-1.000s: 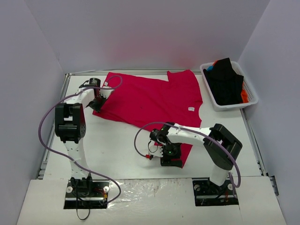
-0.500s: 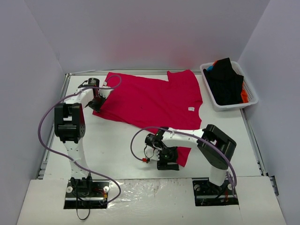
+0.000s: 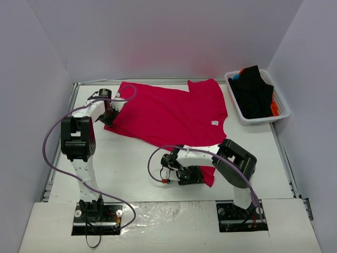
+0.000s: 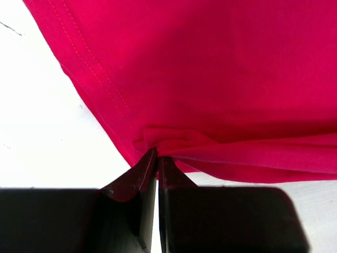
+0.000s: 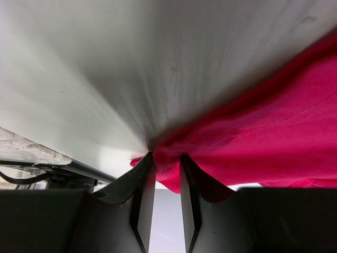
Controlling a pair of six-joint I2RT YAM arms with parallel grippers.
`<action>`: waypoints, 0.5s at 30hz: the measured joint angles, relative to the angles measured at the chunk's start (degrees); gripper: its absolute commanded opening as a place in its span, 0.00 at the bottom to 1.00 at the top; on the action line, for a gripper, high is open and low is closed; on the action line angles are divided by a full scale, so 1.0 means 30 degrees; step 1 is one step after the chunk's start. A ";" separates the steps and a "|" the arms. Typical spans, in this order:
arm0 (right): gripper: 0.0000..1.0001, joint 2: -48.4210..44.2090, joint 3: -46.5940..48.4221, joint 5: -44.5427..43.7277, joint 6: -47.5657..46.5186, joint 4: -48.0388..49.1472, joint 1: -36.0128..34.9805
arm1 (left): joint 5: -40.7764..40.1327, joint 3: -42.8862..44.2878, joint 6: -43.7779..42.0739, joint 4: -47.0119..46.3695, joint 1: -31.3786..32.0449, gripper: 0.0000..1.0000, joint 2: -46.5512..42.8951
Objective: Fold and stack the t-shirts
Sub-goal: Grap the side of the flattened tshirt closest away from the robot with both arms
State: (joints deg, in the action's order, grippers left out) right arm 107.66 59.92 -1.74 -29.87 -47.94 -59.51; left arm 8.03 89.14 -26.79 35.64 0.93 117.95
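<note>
A crimson-red t-shirt (image 3: 168,110) lies spread across the back of the table, its white neck label (image 3: 214,123) near the right. My left gripper (image 3: 109,117) is shut on the shirt's left edge; in the left wrist view the hem (image 4: 158,142) bunches between the closed fingers. My right gripper (image 3: 196,174) is low at the table's front, shut on the shirt's near corner; the right wrist view shows red cloth (image 5: 167,163) pinched between the fingers.
A white slatted basket (image 3: 239,108) at the back right holds black, orange and blue shirts (image 3: 253,95). White walls enclose the table. A purple cable (image 3: 152,166) loops beside the right arm. The arm bases stand at the near edge.
My right gripper has turned a little while closing on the shirt's near corner. My left gripper has stayed in place, holding the left edge.
</note>
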 measured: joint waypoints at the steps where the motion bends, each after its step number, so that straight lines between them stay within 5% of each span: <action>1: 0.17 0.0051 0.0000 -0.0153 0.0044 0.0007 -0.0066 | 0.0029 -0.0007 0.0000 -0.0007 0.0000 0.02 0.0000; 7: 0.00 0.0262 -0.0007 -0.0619 0.0087 -0.0102 -0.0321 | 0.0189 -0.0342 0.0000 -0.0160 -0.0015 0.02 -0.0168; 15: 0.00 0.0262 0.0036 -0.0423 0.0270 -0.0313 -0.0459 | 0.0372 -0.0896 -0.0007 -0.0321 -0.0022 0.02 -0.0641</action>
State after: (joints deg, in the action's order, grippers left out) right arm 108.44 60.03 -3.01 -29.06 -48.88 -60.88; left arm 9.15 86.46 -26.81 34.68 0.86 116.03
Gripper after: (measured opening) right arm 0.021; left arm 0.032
